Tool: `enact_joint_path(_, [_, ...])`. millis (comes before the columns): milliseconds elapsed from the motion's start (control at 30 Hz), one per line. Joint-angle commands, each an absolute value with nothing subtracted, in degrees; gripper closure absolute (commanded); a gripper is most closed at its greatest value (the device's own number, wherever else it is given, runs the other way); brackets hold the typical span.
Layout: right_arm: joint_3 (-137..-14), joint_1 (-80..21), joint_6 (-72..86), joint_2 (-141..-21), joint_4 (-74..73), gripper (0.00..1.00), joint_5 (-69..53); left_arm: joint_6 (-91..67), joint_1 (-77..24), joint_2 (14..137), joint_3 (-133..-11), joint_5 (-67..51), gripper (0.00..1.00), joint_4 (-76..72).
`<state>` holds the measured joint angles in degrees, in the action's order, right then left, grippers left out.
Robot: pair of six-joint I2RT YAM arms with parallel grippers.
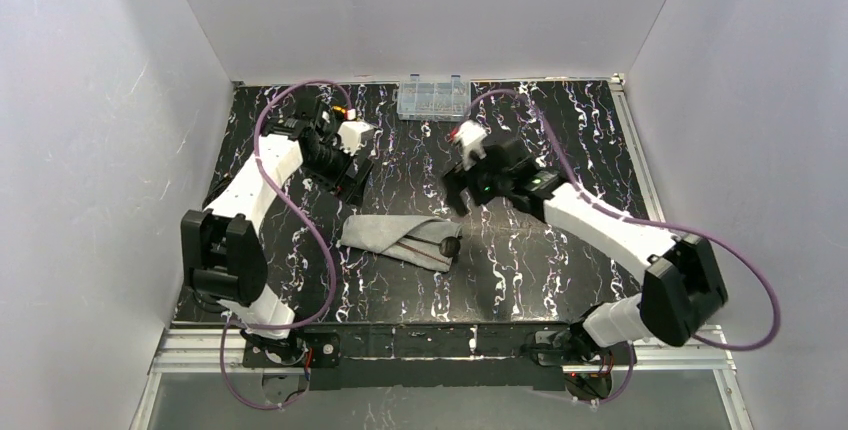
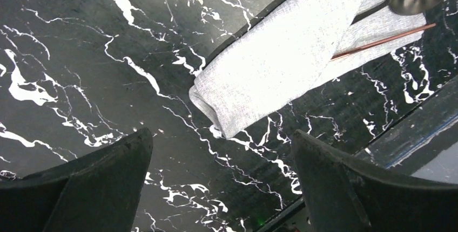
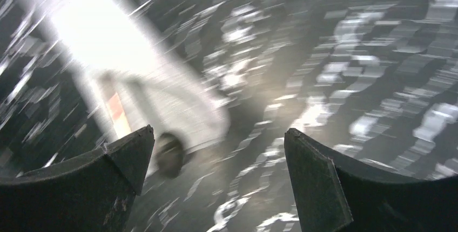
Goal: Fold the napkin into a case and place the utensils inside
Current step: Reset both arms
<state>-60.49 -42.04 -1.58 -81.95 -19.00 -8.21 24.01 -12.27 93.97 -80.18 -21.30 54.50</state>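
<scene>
While the case lies on the table with the utensils protruding from its right end, the left gripper and right gripper hover clear, jaws open.

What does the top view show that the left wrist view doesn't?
Top only: the right gripper, apart from the case, and the clear box at the far edge of the table. Left wrist only: the left gripper open with nothing between its fingers, and a thin copper handle emerging from under the fold. Both: the folded case lying on the marble table, with the spoon head poking out of one end.
</scene>
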Motion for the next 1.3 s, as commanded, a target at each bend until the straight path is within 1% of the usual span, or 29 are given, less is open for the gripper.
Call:
enact_joint_path(0, [-52.28,-32.78,3.41,-75.15,-1.82,0.01,19.68,21.57,-9.74,87.62,-70.6,-21.51,0.02,37.52])
enact_joint_path(100, [-44.99,-26.12,5.03,-73.36,8.24,0.01,28.78,16.64,-5.47,84.27,-62.78,-26.03,0.02,24.01])
enact_joint_path(200, [-41.12,-23.56,4.82,-75.43,12.04,0.01,38.02,11.55,-1.74,83.38,-58.75,-28.53,0.02,14.46])
enact_joint_path(267, [-40.32,-20.75,7.64,-77.14,12.31,0.01,40.75,10.12,-0.28,83.17,-56.54,-29.32,0.02,9.79])
enact_joint_path(367, [-36.73,-16.25,10.36,-78.22,17.74,0.01,42.0,9.53,-0.1,82.05,-51.21,-28.88,0.02,2.28])
enact_joint_path(433, [-34.23,-12.56,11.87,-78.73,21.88,0.01,40.43,9.42,-0.09,80.93,-46.23,-28.5,0.02,-4.59])
enact_joint_path(633, [-28.03,-7.87,9.46,-80.07,36.1,0.01,38.35,8.44,-0.09,78.83,-33.13,-25.61,0.02,-21.24])
enact_joint_path(733, [-24.02,-5.38,8.49,-80.24,43.47,0.01,35.31,7.53,1.6,78.61,-29.39,-24.43,0.02,-28.08])
enact_joint_path(833, [-21.84,-2.09,9.2,-80.6,45.63,0.01,31.3,7.27,1.67,79.16,-26.85,-23.26,0.02,-34.72])
enact_joint_path(867, [-19.63,-1.5,9.39,-80.81,49.14,0.01,30.39,6.52,1.86,79.67,-26.03,-22.96,0.02,-37.14])
enact_joint_path(933, [-17.56,-1.13,10.1,-81.14,52.22,0.01,30.64,6.25,2.08,80.52,-25.07,-22.11,0.02,-39.46])
enact_joint_path(1100, [-13.49,-1.14,9.35,-83.54,61.09,0.01,28.86,4.59,3.03,80.88,-18.14,-21.07,0.02,-52.05])
enact_joint_path(1167, [-12.09,-1.46,6.95,-84.14,64.87,0.01,25.12,4.44,3.14,80.96,-17.41,-20.92,0.01,-53.71])
enact_joint_path(1267, [-8.48,-4.14,-0.33,-89.66,77.19,0.01,15.7,4.12,3.09,81.09,-16.78,-19.56,0.02,-54.53])
